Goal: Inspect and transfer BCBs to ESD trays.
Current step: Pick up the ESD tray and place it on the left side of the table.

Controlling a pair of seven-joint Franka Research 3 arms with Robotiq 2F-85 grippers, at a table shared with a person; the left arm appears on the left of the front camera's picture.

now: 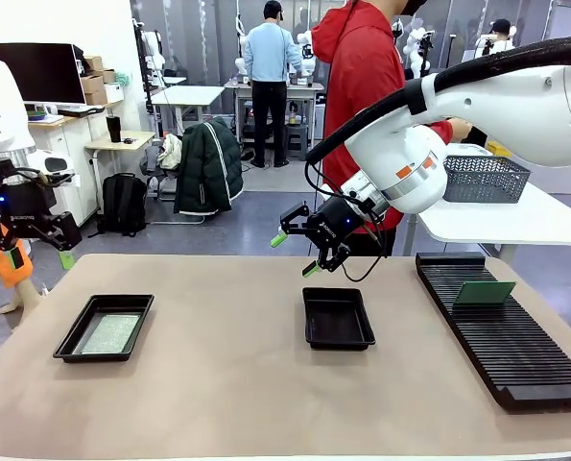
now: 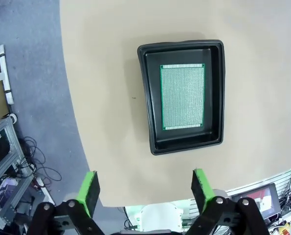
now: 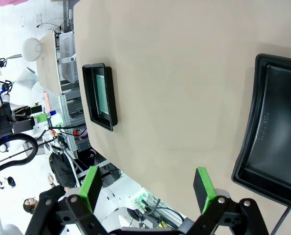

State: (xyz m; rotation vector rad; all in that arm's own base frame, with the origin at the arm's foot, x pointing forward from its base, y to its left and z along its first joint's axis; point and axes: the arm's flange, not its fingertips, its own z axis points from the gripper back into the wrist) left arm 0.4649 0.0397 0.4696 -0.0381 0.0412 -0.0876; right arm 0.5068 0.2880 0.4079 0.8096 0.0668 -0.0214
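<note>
A black ESD tray [image 1: 74, 338] lies at the table's left with a pale green BCB [image 1: 110, 333] flat inside it. From the left wrist, that tray [image 2: 147, 98] and its BCB [image 2: 182, 96] lie well beyond my open left gripper [image 2: 145, 191]. In the front view my left gripper [image 1: 40, 257] hangs open off the table's far left edge, holding nothing. A second ESD tray [image 1: 338, 318] sits empty at the middle. My right gripper [image 1: 295, 254] hovers open above its far left corner. The right wrist view has this open gripper [image 3: 146, 188], the empty tray [image 3: 277, 132] and the far tray [image 3: 100, 95]. Another BCB [image 1: 486, 293] stands in the rack.
A long black slotted rack [image 1: 501, 336] runs along the table's right side. A person in a red hoodie [image 1: 362, 77] stands behind the far edge. A grey mesh basket [image 1: 487, 178] rests on a white table [image 1: 515, 221] behind. Bare tabletop [image 1: 227, 365] lies between the trays.
</note>
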